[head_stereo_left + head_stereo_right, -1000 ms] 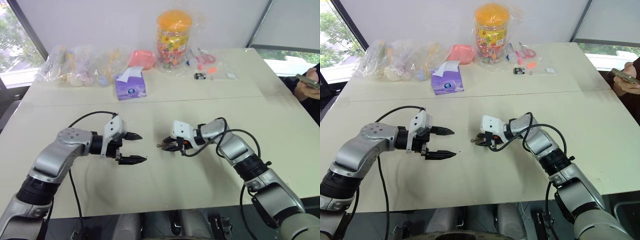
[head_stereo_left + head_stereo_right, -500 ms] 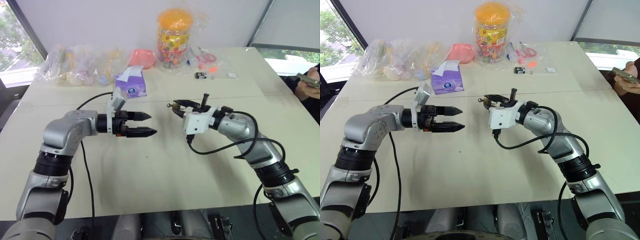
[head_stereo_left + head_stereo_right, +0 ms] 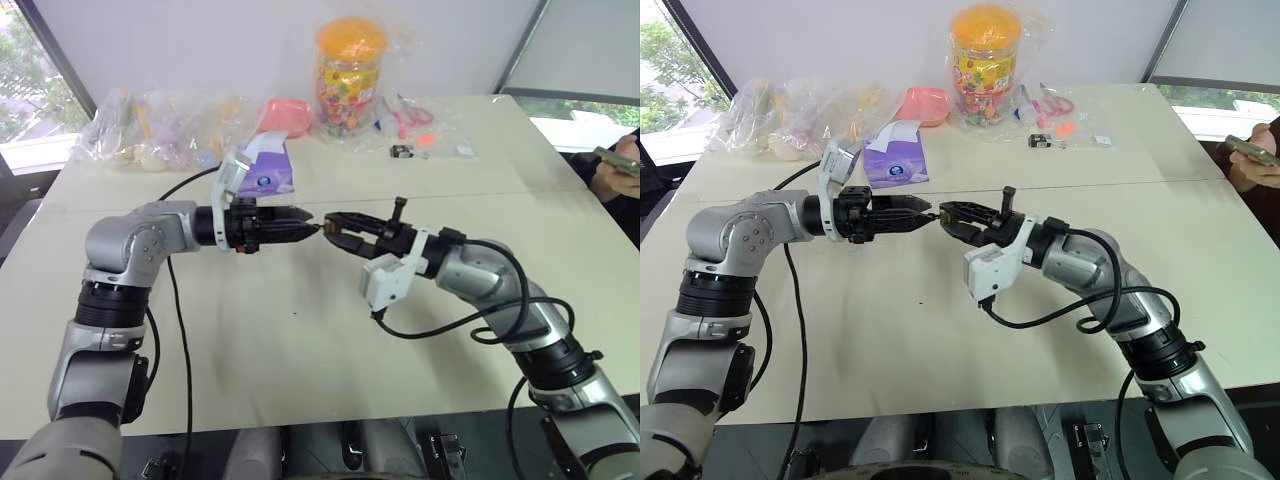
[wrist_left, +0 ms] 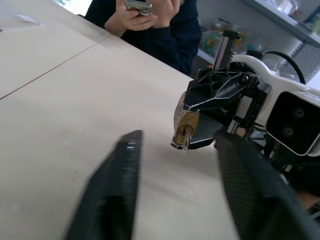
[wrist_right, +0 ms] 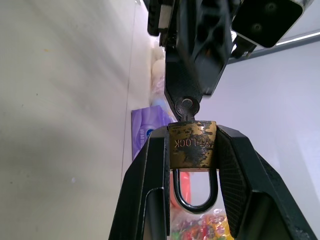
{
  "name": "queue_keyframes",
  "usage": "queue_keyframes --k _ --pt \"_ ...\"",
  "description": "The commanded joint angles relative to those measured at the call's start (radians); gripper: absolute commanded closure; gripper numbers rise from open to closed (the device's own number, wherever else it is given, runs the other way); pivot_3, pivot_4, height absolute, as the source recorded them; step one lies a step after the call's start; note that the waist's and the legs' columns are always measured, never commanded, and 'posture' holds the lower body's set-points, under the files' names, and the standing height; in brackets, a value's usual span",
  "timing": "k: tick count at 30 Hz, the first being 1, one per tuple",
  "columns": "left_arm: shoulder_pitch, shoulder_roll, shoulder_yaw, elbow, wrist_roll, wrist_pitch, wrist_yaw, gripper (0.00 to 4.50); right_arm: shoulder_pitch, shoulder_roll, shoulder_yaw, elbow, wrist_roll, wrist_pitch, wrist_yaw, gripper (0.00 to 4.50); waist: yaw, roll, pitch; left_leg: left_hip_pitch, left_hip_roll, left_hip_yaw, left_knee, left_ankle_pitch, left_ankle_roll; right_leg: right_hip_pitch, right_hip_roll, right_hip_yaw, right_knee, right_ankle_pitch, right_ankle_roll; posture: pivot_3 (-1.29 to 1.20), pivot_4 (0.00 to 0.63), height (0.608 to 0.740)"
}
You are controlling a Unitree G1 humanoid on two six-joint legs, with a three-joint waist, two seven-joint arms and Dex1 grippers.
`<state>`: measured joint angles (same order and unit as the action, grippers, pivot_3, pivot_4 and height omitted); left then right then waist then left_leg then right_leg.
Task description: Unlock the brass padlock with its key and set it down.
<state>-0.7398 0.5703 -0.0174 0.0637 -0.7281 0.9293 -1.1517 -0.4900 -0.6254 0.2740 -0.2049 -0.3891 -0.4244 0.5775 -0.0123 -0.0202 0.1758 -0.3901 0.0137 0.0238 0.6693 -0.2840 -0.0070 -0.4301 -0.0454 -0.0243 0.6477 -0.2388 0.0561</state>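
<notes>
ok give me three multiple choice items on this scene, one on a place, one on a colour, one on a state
1. Where is the small brass padlock with the curved shackle?
A. lying on the beige table
B. between the right gripper's two black fingers
C. inside the orange-lidded jar

2. What colour is the tissue pack at the far side of the table?
A. purple
B. green
C. red

3. What is the state of the left gripper?
A. wide open, away from the padlock
B. resting on the table
C. closing on the small silvery key at the padlock's keyhole

Answers: 1 B, the right wrist view shows the right gripper clamping the brass body. 2 A, its wrapper is purple. 3 C, its fingertips are closing around the key head at the padlock's keyhole end.
</notes>
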Motion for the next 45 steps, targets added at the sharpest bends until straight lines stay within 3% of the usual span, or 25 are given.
queue_keyframes --k 1,12,15,17,18,27,35,45 --pt "0.004 0.012 0.003 -0.057 -0.012 0.0 -0.011 2.49 -0.016 0.014 -0.014 -0.043 0.008 -0.001 0.0 3.78 0.0 0.0 0.0 0.0 0.0 0.0 0.0 0.0 0.0 0.0 0.0 0.0 0.0 0.0 0.0 0.0 0.15 0.737" --pt "0.011 0.009 -0.003 -0.062 -0.01 -0.003 -0.013 2.49 -0.022 0.024 -0.021 -0.059 0.017 0.015 0.023 3.78 0.0 0.0 0.0 0.0 0.0 0.0 0.0 0.0 0.0 0.0 0.0 0.001 0.0 0.0 0.0 0.0 0.15 0.737" --pt "0.02 0.016 0.002 -0.07 -0.014 0.0 -0.016 3.3 -0.021 0.026 -0.023 -0.064 0.018 0.023 0.028 3.78 0.0 0.0 0.0 0.0 0.0 0.0 0.0 0.0 0.0 0.0 0.0 0.001 0.0 0.0 0.0 0.0 0.15 0.737" --pt "0.023 0.02 0.004 -0.074 -0.014 0.0 -0.018 4.21 -0.021 0.025 -0.024 -0.065 0.02 0.026 0.03 3.78 0.0 0.0 0.0 0.0 0.0 0.0 0.0 0.0 0.0 0.0 0.0 0.001 0.0 0.0 0.0 0.0 0.15 0.737" --pt "0.025 0.023 0.004 -0.074 -0.014 -0.001 -0.018 4.46 -0.021 0.025 -0.024 -0.065 0.021 0.026 0.031 3.78 0.0 0.0 0.0 0.0 0.0 0.0 0.0 0.0 0.0 0.0 0.0 0.001 0.0 0.0 0.0 0.0 0.15 0.737" --pt "0.016 0.014 -0.001 -0.068 0.001 -0.029 -0.011 4.46 -0.022 0.023 -0.01 -0.064 0.032 0.035 0.058 3.78 0.0 0.0 0.0 0.0 0.0 0.0 0.0 0.0 0.0 0.0 0.0 0.001 0.0 0.0 0.0 0.0 0.15 0.737" --pt "0.036 0.019 -0.078 -0.102 0.129 -0.211 -0.039 4.46 -0.019 0.025 0.003 -0.077 0.083 0.08 0.137 3.78 0.001 0.0 0.0 0.0 0.0 0.0 0.0 0.0 0.0 0.0 0.0 0.001 0.0 0.0 0.0 0.0 0.15 0.737" --pt "0.077 0.022 -0.1 -0.147 0.19 -0.324 -0.061 4.46 -0.045 0.044 -0.01 -0.073 0.122 0.109 0.173 3.78 0.001 0.0 0.0 0.0 0.0 0.0 0.0 0.0 0.0 0.0 0.0 0.0 0.0 0.0 0.0 0.0 0.15 0.737"
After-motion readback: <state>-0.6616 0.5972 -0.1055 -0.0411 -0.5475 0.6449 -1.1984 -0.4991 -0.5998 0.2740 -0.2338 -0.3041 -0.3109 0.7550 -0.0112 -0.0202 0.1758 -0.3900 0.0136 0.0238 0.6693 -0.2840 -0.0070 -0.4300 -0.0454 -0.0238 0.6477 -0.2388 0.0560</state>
